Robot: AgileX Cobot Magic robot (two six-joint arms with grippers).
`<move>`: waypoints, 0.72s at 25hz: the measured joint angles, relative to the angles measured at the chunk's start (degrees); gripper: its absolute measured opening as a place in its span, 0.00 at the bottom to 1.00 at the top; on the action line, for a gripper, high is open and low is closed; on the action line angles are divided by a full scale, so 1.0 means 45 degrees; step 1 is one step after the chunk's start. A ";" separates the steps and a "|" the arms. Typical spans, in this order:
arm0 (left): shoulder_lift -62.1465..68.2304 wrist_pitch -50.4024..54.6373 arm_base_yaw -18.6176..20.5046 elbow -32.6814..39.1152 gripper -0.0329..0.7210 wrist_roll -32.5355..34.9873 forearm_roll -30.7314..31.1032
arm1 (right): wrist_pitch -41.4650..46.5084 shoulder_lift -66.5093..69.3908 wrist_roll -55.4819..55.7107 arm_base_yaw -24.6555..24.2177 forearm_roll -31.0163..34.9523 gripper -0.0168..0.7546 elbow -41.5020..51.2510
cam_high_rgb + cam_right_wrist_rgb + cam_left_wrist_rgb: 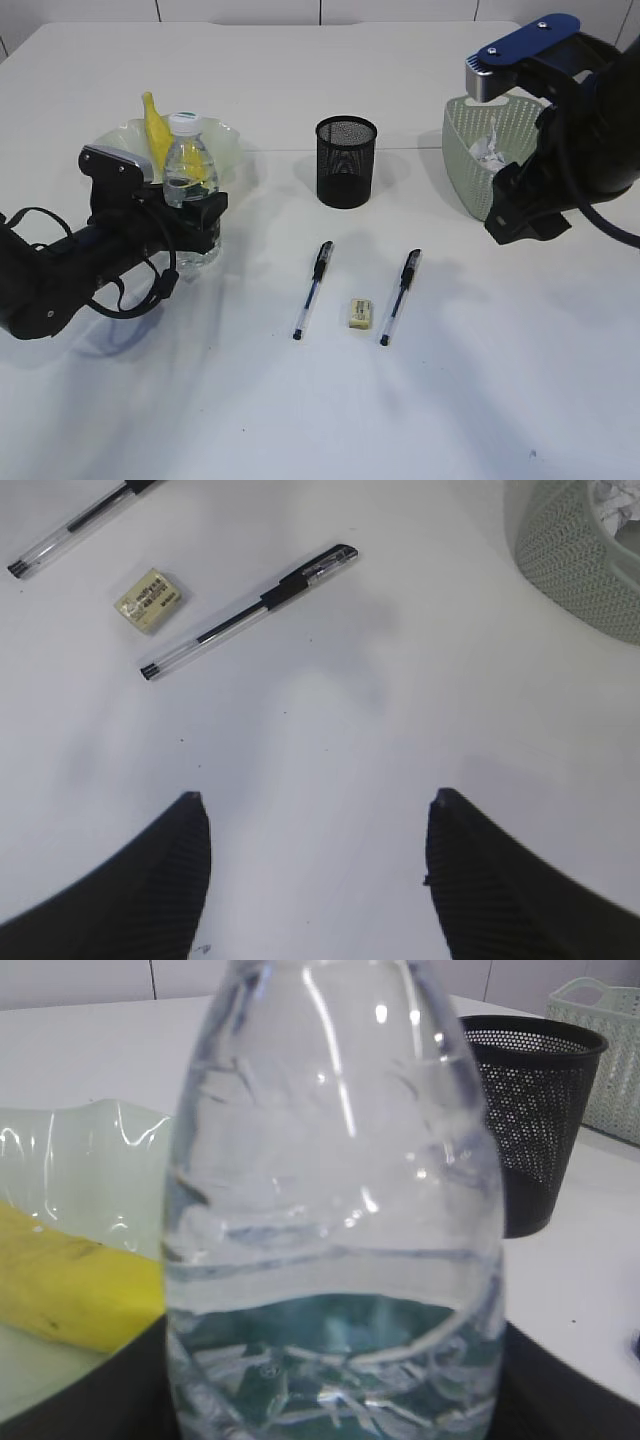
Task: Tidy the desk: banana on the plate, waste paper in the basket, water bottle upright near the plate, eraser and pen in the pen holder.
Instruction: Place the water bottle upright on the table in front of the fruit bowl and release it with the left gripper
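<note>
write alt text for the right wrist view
The right hand hangs open and empty over bare white table. Ahead lie a pen and a small eraser, with the end of a second pen at the top left. The green basket holding crumpled paper sits at the top right.

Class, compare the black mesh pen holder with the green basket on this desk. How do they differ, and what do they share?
The pen holder is a black mesh cylinder; the basket is pale green with woven-pattern perforated sides. The pen holder is narrower than the wider basket. No pens are in the pen holder, both lying on the table, while the basket holds the waste paper. Both stand upright and open-topped on the white table.
</note>
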 joint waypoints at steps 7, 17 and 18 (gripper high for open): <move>0.0000 -0.0114 0.0000 0.0116 0.71 0.0000 0.0033 | 0.0000 0.0000 0.0000 0.0000 0.0000 0.68 0.0000; -0.0436 -0.0007 0.0000 0.0511 0.76 0.0000 0.0039 | 0.0000 0.0000 0.0000 0.0000 0.0000 0.68 0.0000; -0.0490 -0.0007 0.0000 0.0607 0.76 0.0000 0.0039 | 0.0000 0.0000 0.0000 0.0000 0.0000 0.68 0.0000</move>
